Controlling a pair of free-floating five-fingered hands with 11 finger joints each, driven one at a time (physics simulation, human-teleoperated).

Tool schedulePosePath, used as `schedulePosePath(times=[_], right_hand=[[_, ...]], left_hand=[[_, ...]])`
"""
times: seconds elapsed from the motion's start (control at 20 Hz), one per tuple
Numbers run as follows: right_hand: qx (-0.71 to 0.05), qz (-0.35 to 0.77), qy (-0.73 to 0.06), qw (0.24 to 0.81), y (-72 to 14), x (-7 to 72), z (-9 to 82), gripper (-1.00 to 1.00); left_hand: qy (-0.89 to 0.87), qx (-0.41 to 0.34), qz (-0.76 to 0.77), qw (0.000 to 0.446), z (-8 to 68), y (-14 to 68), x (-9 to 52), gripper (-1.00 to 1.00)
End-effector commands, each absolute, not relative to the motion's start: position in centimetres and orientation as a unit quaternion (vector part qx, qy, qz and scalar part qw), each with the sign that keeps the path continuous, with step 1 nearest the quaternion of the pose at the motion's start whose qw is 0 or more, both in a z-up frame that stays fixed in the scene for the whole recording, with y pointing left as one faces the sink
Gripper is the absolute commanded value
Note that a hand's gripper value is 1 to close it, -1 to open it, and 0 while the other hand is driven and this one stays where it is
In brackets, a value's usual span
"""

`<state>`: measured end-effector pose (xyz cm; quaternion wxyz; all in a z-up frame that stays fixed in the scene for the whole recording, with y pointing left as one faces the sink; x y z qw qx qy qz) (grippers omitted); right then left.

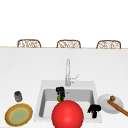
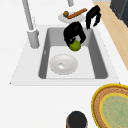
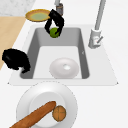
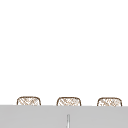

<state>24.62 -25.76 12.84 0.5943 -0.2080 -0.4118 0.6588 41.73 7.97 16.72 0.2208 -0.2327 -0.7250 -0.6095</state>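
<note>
Left side view shows the left hand (image 2: 73, 32) with fingers curled round a green fruit (image 2: 75, 45) (a lime, perhaps), held just under the fingertips, above the sink (image 2: 43, 62) and a white bowl (image 2: 63, 64). Right hand (image 1: 94, 110) hangs curled, holding nothing. A loose pinch could drop the fruit into the basin.

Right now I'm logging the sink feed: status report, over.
Left hand shut on green fruit, above sink. Right hand curled, idle at sink's right edge. White bowl below.
</note>
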Motion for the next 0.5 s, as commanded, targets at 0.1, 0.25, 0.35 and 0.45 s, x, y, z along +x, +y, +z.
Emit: schedulePosePath(times=[0.1, 0.25, 0.35, 0.45], right_hand=[[-0.208, 0.659, -0.412, 0.594, -25.8, 24.6, 12.8, 0.0], [-0.208, 0.659, -0.412, 0.594, -25.8, 24.6, 12.8, 0.0], [-0.208, 0.659, -0.412, 0.594, -25.8, 24.6, 12.8, 0.0], [-0.208, 0.659, -0.412, 0.594, -25.8, 24.6, 12.8, 0.0]], left_hand=[[-0.743, -0.204, -0.604, 0.204, 12.8, 4.4, 42.5, 1.0], [-0.746, -0.2, -0.603, 0.199, 10.8, 2.5, 42.9, 1.0], [-0.748, -0.194, -0.605, 0.19, 9.8, 1.2, 42.9, 1.0], [-0.75, -0.189, -0.605, 0.189, 8.5, 0.1, 43.0, 1.0]])
